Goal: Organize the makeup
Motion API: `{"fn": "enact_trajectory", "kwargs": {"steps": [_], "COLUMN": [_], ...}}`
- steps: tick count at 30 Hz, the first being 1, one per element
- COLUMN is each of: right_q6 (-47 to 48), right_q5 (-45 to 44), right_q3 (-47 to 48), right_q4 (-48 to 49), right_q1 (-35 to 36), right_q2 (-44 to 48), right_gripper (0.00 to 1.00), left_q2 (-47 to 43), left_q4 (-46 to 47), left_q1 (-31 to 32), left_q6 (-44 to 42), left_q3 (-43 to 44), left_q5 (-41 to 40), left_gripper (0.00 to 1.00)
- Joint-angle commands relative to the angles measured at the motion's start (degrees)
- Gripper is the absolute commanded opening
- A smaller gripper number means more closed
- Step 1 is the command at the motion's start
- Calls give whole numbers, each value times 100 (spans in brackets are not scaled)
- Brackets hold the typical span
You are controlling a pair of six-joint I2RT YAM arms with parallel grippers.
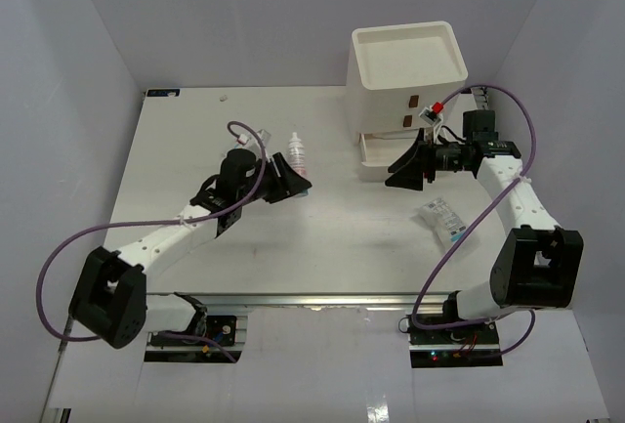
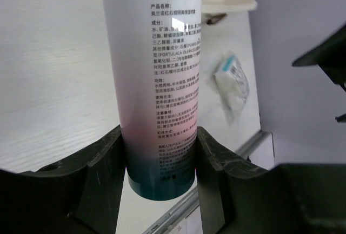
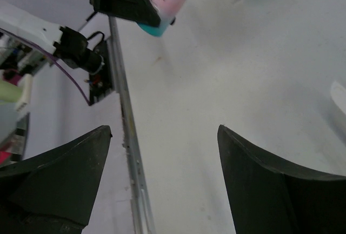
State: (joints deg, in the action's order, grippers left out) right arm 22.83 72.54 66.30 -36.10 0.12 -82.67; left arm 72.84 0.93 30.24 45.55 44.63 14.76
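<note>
My left gripper (image 1: 293, 181) is shut on the pink tube (image 1: 298, 152) near its teal base. In the left wrist view the fingers (image 2: 111, 158) press both sides of the tube (image 2: 157, 72), teal base (image 2: 159, 182) downward. A clear blue-and-white packet (image 1: 444, 216) lies on the table at the right; it also shows in the left wrist view (image 2: 232, 80). My right gripper (image 1: 402, 169) is open and empty in front of the white drawer box (image 1: 405, 71). In the right wrist view the right gripper (image 3: 164, 128) has only table between its jaws. Sponges are out of view.
The box's bottom drawer (image 1: 383, 154) stands pulled out toward the right gripper. The box top is a shallow tray (image 1: 408, 52). The table's metal front rail (image 3: 127, 136) runs near the arm bases. White walls enclose the table on three sides.
</note>
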Motion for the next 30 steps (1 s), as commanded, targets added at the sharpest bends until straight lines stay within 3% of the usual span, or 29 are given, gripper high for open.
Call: {"fn": "enact_trajectory", "kwargs": {"steps": [1,4,7,19,25,30], "right_q6": [-2436,-3939,-4864,-5355,-6095,-6475], "right_q5": [592,607,317,-429,-513,-452], "right_q3": [75,-161,-309,-566,-822,-943], "right_q4": [1604,2796,3890,4374,5403,5953], "right_q1": [272,396,462,577,612,621], "right_q2": [-83,-63,22,-45,-170,-232], "right_gripper": [90,96,90,90,96,79], "left_q2": [791,1273,1668,2236,2374,2384], "left_q4": [1949,2393,2550,2848,2957,2913], "left_q1": [595,851,991,1254,1308,1318], "left_q6": [-268,-214,-135,65,156,148], "left_q3": [419,832,1297,1805,1942,1944], "left_q5": [1432,1792,1941,2002,1987,1916], "left_gripper": [0,0,0,0,0,1]}}
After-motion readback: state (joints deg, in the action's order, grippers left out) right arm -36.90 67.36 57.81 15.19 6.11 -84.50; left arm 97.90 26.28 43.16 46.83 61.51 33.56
